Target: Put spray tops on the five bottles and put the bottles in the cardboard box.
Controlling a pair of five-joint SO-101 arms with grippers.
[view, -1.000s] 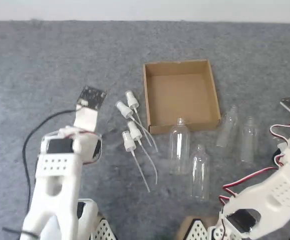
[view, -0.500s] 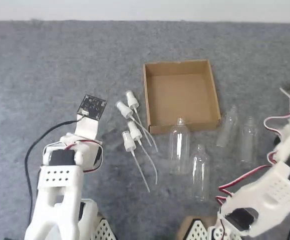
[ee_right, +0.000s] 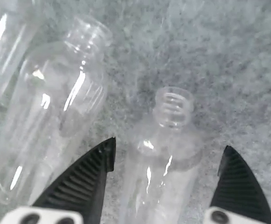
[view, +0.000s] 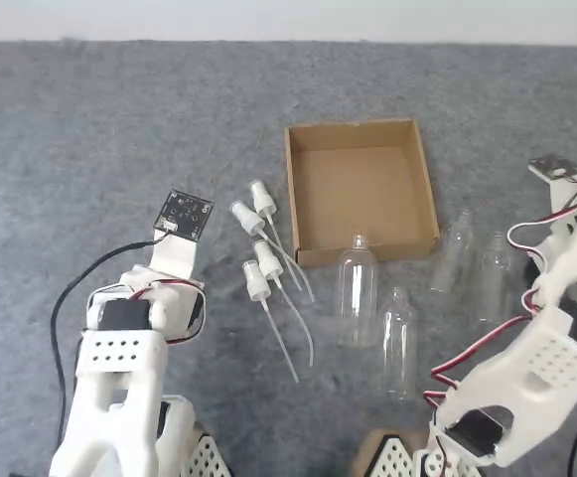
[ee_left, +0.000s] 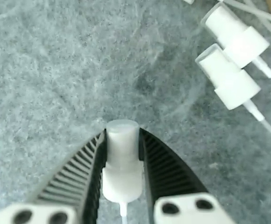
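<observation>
High view: a grey carpeted table (view: 89, 119) carries everything. The left arm (view: 119, 368) stands at the near left and the right arm (view: 551, 363) at the near right. The cardboard box (view: 290, 199) lies open at the middle, toward the far side. Four clear bottles sit near and to the right of the box: one (view: 357, 288) just against its near edge, one (view: 398, 343) nearer still, and two (view: 454, 250) (view: 494, 276) to the right, close to the right arm. In the right wrist view, the right gripper (ee_right: 169, 147) is spread wide with the capless bottle (ee_right: 172, 112) between its jaws, neither jaw touching it. Four loose spray tops (view: 258, 243) lie on the carpet left of the box, tubes trailing toward the near side. In the left wrist view, the left gripper (ee_left: 121, 133) is clamped on a fifth white spray top (ee_left: 122, 163) above the carpet.
</observation>
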